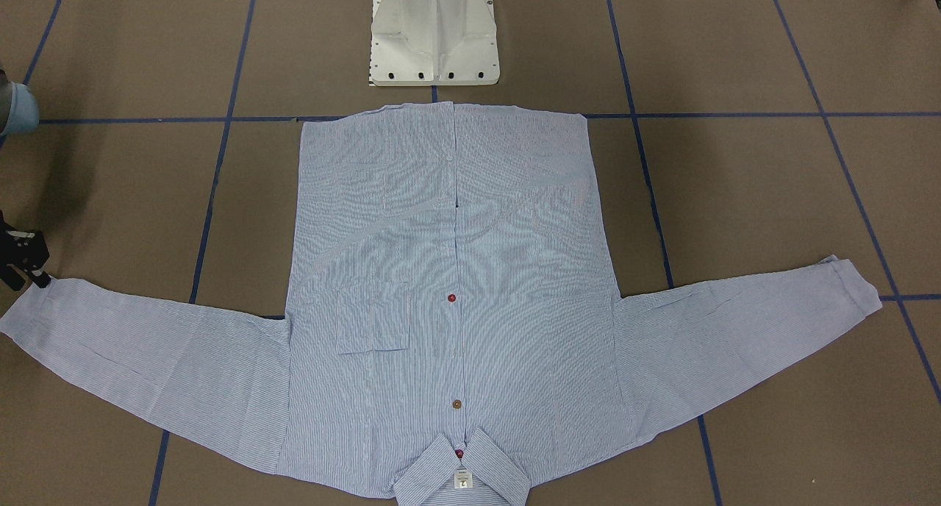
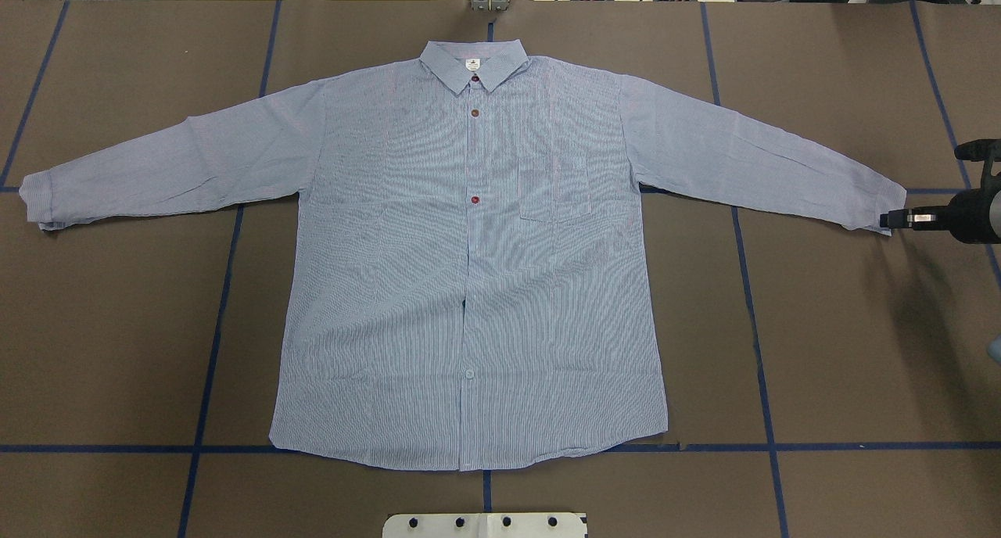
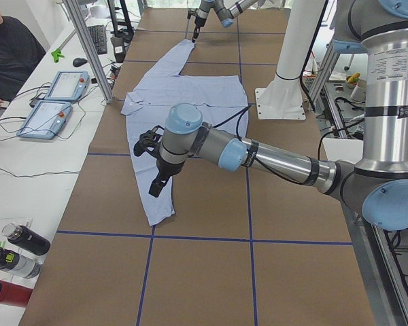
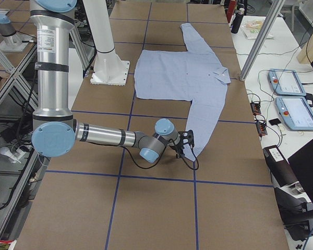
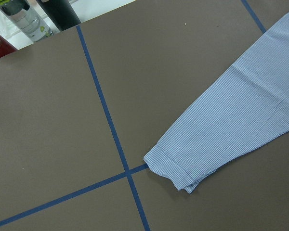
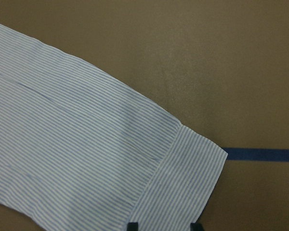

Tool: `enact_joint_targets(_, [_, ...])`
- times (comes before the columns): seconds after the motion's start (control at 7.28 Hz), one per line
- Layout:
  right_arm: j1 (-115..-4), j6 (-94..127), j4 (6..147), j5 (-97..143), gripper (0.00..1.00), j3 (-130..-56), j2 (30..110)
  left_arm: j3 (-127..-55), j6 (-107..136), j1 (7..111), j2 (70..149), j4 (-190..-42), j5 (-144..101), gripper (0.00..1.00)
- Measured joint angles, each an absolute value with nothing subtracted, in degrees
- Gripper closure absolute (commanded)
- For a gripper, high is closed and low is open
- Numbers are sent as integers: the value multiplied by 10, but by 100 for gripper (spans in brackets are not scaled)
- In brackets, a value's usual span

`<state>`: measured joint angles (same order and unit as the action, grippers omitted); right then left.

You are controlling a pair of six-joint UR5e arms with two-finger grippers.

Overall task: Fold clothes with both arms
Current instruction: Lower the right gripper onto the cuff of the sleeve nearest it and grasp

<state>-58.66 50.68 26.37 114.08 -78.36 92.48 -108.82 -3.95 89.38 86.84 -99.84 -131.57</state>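
The light blue striped shirt [image 2: 469,256] lies flat and buttoned on the brown table, collar away from the robot's base and both sleeves spread out. My right gripper [image 2: 891,220] is low at the end of one cuff [image 6: 183,187]. In the right wrist view its two black fingertips [image 6: 133,226] stand apart with the cuff's edge between them, and it is closing. My left gripper [image 3: 156,185] hangs high, out past the other sleeve's cuff [image 5: 173,171]. It shows only in the exterior left view, so I cannot tell its state.
The white pedestal base [image 1: 434,43] stands just behind the shirt's hem. Blue tape lines [image 2: 211,342] cross the table. Bottles [image 3: 20,251] and teach pendants [image 3: 54,102] lie on a side bench beyond the far edge, where a person [image 3: 10,47] sits.
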Motion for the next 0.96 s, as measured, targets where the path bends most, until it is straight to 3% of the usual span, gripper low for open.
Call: enact_joint_targets(0.96, [-584, 511, 264, 1141, 66, -781, 922, -1087, -40, 894, 868, -998, -1316, 0])
